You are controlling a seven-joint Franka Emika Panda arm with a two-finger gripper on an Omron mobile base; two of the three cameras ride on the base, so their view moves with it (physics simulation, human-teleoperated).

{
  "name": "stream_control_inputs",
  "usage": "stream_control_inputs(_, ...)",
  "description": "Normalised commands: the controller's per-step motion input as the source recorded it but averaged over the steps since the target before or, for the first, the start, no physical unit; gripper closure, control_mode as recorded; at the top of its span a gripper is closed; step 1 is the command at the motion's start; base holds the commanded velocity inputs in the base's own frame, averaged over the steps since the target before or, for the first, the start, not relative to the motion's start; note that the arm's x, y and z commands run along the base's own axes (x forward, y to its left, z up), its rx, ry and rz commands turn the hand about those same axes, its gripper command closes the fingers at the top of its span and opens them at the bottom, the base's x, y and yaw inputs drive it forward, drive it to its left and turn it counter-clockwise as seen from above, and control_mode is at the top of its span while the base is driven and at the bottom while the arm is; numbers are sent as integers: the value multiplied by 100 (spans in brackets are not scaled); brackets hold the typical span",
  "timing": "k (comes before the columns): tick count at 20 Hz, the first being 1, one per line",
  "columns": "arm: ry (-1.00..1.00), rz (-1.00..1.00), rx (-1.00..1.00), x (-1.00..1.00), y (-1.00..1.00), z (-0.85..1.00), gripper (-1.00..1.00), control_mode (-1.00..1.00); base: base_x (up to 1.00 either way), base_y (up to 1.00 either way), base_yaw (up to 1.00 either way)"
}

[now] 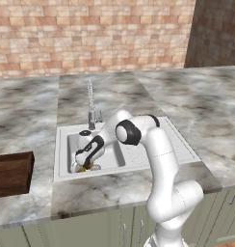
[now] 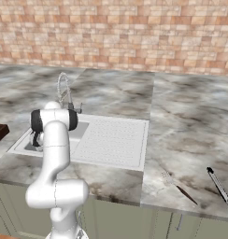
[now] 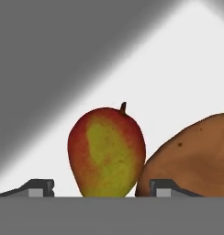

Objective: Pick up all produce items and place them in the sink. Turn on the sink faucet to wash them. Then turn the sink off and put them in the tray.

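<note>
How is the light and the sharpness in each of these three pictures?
Hand view: the red-and-yellow-green fruit and the brown oval item are sharp, and a broad grey shadow crosses the white basin wall diagonally. Left base view: even light, the slim chrome faucet looks jagged. Right base view: soft, slightly blurred, no glare on the marble counter.

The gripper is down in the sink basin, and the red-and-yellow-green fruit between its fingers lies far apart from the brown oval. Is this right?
Not quite. In the hand view the red-and-yellow-green fruit lies right against the brown oval, not far apart. The gripper is indeed down in the sink basin.
</note>
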Motion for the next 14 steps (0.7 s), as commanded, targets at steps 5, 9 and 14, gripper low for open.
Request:
stream_control_inputs(5, 0, 3, 0, 12, 20, -19, -100, -100, 0, 0, 0)
stream_control_inputs(9, 0, 4, 0, -3, 19, -24, -100, -100, 0, 0, 0)
stream_control_inputs(14, 0, 2, 0, -21, 23, -33, -100, -100, 0, 0, 0)
